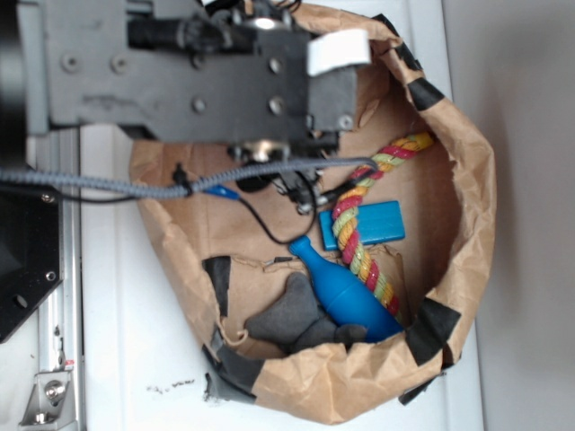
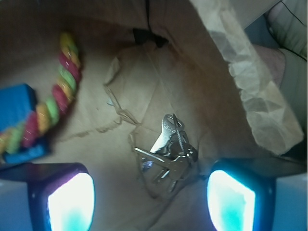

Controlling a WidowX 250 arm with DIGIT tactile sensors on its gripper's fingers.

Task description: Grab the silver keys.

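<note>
1. In the wrist view the gripper [image 2: 151,197] has its two glowing fingertips [image 2: 71,202] spread wide apart, one at 7 o'clock and one at 5 o'clock, pinching nothing.
2. The silver keys [image 2: 168,151] lie fanned on the crumpled brown paper floor, between the two pads and slightly toward 12 o'clock of them, touching neither.
3. A multicoloured braided rope [image 2: 50,108] runs at 9 to 10 o'clock of the keys, crossing over a blue box [image 2: 14,108].
4. From the exterior view, the arm [image 1: 207,72] reaches into a brown paper bag [image 1: 472,206].
5. A blue bottle-shaped toy [image 1: 346,296] lies at 5 o'clock inside the bag, beside a dark grey cloth [image 1: 292,319].
</note>
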